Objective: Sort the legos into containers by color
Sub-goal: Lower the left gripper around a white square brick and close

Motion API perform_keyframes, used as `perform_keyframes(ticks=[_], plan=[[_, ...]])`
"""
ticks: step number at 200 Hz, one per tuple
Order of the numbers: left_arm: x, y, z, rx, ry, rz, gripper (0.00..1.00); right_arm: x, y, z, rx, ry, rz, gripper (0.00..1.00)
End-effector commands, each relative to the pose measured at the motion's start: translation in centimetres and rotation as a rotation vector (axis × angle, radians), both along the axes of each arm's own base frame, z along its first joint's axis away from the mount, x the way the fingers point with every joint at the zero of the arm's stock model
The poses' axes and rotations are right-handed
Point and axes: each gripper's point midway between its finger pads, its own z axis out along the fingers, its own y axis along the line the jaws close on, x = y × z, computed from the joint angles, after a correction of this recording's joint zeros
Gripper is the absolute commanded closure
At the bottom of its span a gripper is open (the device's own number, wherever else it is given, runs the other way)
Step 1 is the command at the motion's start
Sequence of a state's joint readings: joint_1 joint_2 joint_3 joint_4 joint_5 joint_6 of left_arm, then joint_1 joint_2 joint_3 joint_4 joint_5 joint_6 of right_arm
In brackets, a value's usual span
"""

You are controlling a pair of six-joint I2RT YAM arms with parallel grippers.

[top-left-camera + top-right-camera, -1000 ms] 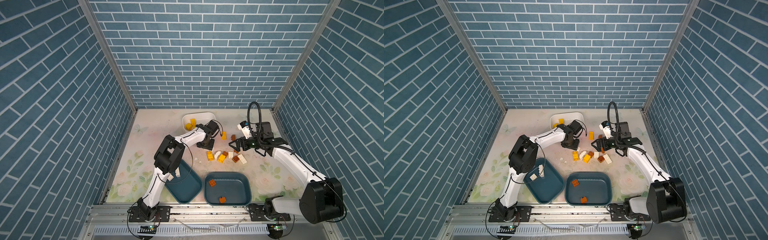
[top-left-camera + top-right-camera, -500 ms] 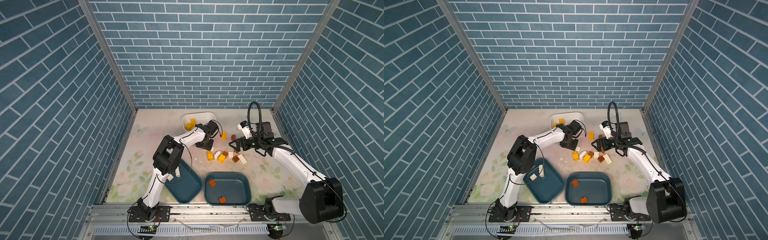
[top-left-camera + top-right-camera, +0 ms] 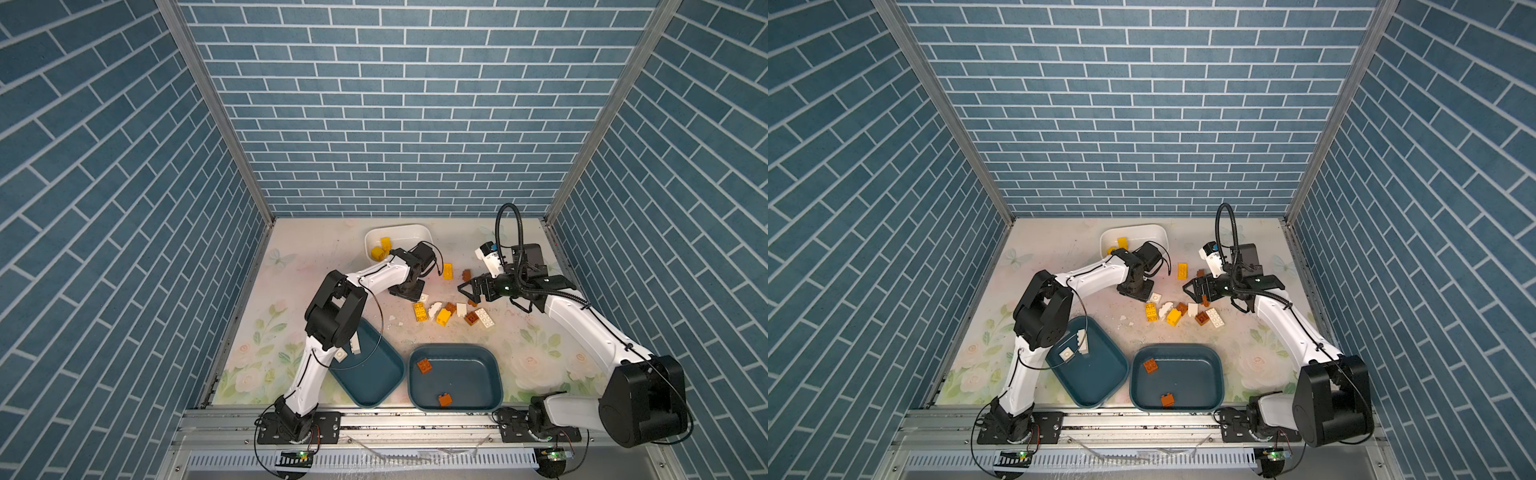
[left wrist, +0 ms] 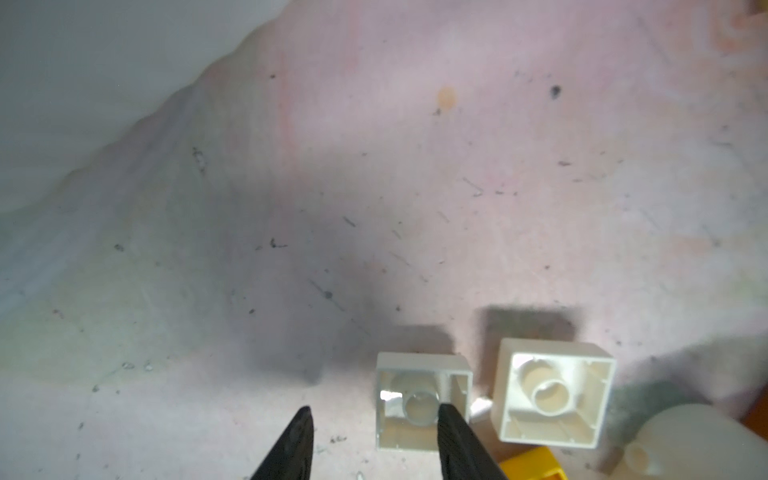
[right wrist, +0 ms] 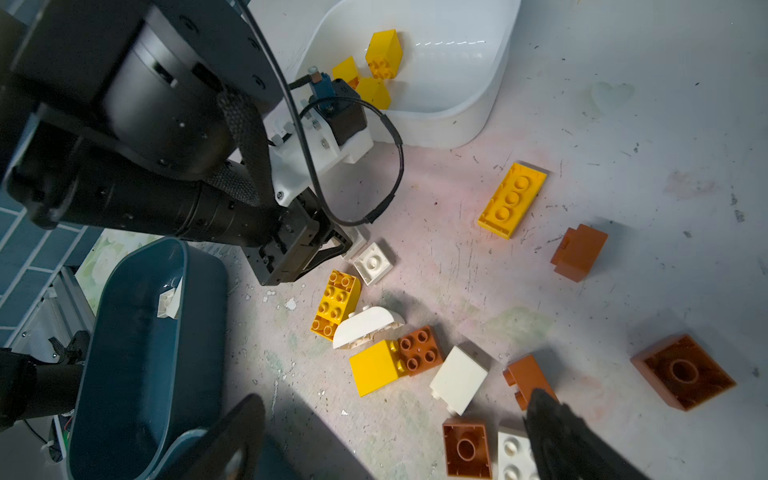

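Left jaws stand partly open over an upturned white 2x2 brick on the bench, one finger in its hollow, the other outside the wall, not clearly clamped. Best pinch that wall squarely and lift straight, sparing the second white brick just beside them. Right jaws gape wide, empty, near a brown brick.

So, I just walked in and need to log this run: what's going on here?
Two robot arms are sorting bricks by colour. The left end effector is down low, jaws open at an upturned white brick, not yet clamped. The right end effector hovers open over the loose pile. The white tub holds yellow bricks, one teal tub brown bricks, the other teal tub white pieces.
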State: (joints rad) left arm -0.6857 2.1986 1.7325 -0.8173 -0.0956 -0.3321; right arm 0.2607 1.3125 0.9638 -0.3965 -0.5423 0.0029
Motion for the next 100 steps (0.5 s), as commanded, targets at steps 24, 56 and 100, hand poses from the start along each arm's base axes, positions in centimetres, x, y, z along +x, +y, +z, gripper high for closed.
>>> perform_keyframes(ticks=[24,56,100], plan=[[-0.2,1.2,2.5,-0.017,-0.017,-0.001,0.49,-0.2,-0.1,-0.3,-0.001,0.012,0.001,0.02],[-0.1,0.3,3.1,-0.061,-0.019,-0.006,0.47,-0.4,-0.1,-0.4,0.003,0.016,-0.001,0.02],[-0.4,-0.5,0.7,-0.077,0.034,-0.035,0.43,-0.5,-0.2,-0.4,0.001,0.02,0.002,0.02]])
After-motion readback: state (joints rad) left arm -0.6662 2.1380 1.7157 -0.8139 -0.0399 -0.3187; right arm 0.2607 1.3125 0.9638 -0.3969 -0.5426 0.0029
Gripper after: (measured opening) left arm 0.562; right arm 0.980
